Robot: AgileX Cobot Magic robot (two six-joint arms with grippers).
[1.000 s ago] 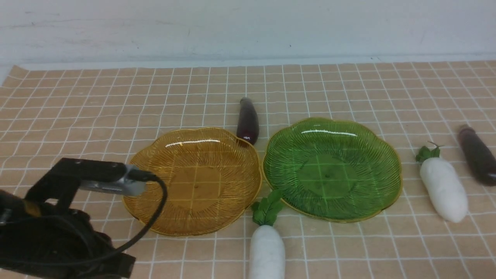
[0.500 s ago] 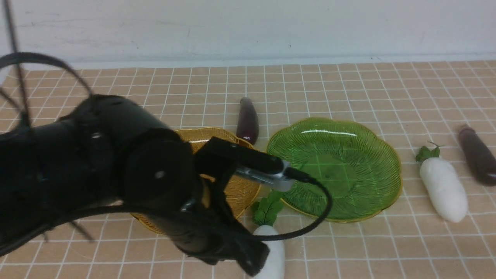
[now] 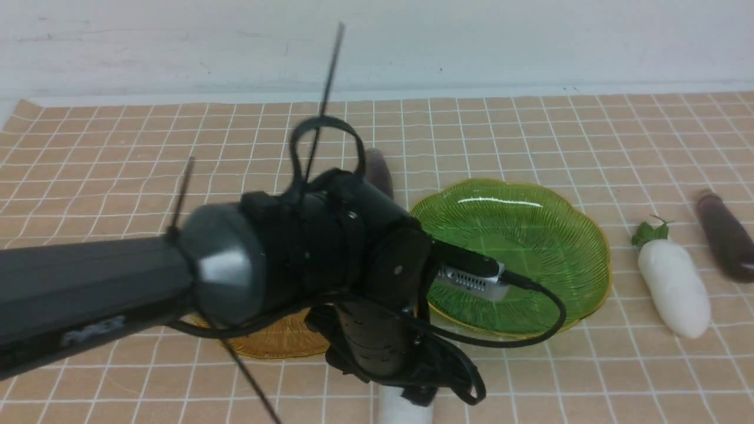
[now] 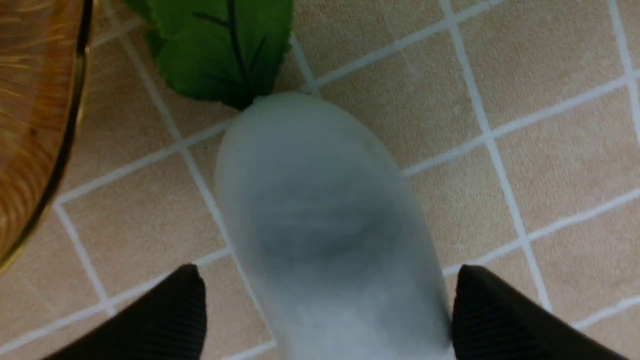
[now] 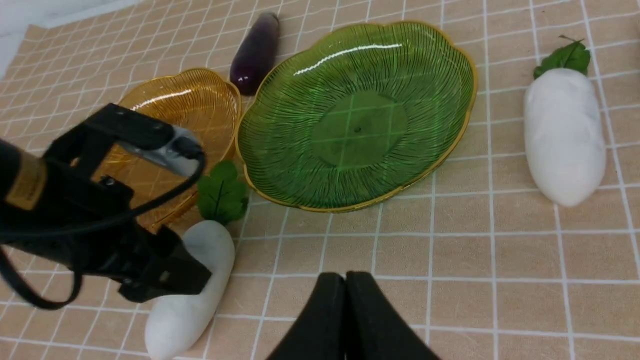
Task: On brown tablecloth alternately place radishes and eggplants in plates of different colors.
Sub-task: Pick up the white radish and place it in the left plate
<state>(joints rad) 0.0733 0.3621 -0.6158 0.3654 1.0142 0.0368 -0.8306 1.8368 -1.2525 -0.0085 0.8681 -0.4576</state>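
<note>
Left jaws are spread wide and straddle the near radish (image 4: 320, 225) across its width, one black pad on each side. There's a clear gap on one side. The other pad is almost at the skin, and we can't tell if it touches. Nothing is gripped yet. The radish lies flat on the brown tablecloth (image 4: 525, 125) on the counter. Its leafy top (image 4: 225, 45) points ahead of the jaw tips, and the amber plate (image 4: 30, 125) rim is just off to one side of them.

Right jaws are pressed together, empty, over bare cloth. The green plate (image 5: 350, 120) is ahead of them, the second radish (image 5: 562, 135) ahead and off to the side, and one eggplant (image 5: 255, 52) far beyond.

Handling, our guess: the radish is a toy, so likely light. Its skin is smooth and rounded, so it could squirt out of a pinch. We'd take it across the fat mid-body where the left jaws already sit, not at the floppy leaves or the tapered end. Moderate squeeze. The plates look thin and hard, so set it down gently.
</note>
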